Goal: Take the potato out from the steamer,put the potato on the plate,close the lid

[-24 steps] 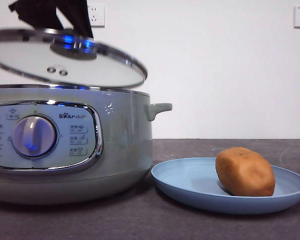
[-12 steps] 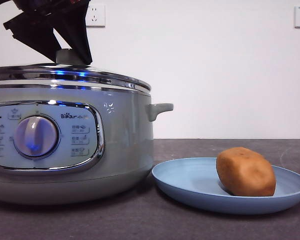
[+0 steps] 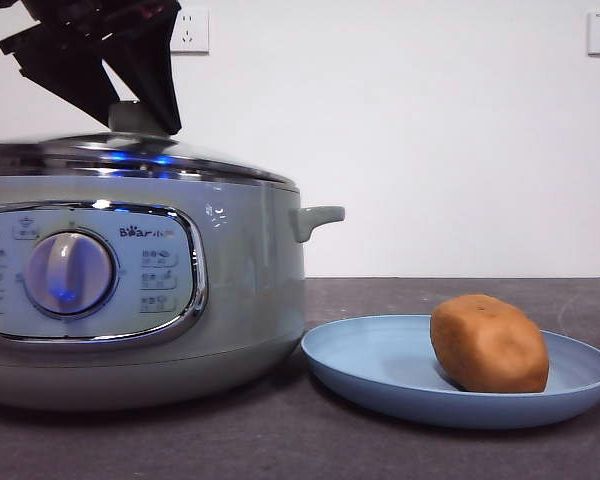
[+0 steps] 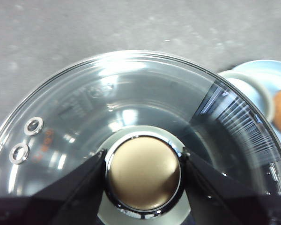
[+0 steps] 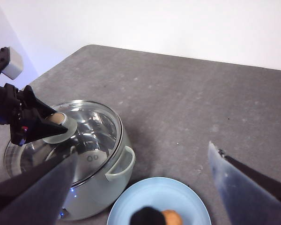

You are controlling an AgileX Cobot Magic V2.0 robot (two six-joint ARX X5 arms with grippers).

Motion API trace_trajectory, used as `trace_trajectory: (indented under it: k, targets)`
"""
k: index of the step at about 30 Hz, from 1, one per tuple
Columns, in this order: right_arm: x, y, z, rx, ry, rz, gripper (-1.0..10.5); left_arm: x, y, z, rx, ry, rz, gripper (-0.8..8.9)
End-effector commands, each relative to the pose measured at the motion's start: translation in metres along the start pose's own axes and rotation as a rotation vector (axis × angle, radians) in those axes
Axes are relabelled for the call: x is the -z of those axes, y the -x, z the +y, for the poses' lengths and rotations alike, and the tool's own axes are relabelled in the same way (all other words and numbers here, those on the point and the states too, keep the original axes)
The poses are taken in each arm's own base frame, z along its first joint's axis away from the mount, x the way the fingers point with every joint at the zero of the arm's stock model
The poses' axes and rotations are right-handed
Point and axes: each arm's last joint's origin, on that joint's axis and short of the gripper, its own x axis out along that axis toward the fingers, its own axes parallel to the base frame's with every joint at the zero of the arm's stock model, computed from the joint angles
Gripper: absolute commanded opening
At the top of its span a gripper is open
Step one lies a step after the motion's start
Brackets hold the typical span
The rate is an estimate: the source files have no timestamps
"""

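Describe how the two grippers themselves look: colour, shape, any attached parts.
The left gripper has two flat black jaws tapering to wedge tips; the right wrist view shows a small white box mounted on its black body. The right gripper has matching broad, black, blade-like jaws.

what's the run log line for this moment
left pincer: shut on lid knob | lid: on steamer | potato: on plate | right pincer: open above plate

A plain white wall (image 3: 430,150) with two sockets (image 3: 192,28); dark grey tabletop (image 3: 460,290).
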Motion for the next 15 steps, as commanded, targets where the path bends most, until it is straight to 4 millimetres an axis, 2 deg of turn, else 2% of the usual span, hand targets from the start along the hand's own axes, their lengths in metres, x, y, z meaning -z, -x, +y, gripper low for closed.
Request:
trace_trajectory:
  k: [1, 15]
  targets:
    - [-0.0011, 0.0009, 0.0001, 0.001, -0.009, -0.010, 4.7, 0.0153, -0.0111, -0.0004, -0.024, -0.034, 0.123, -0.08]
    - [-0.0011, 0.0009, 0.0001, 0.000, -0.009, -0.010, 4.6, 0.0138, -0.0113, -0.0026, 0.054, -0.028, 0.108, -0.03]
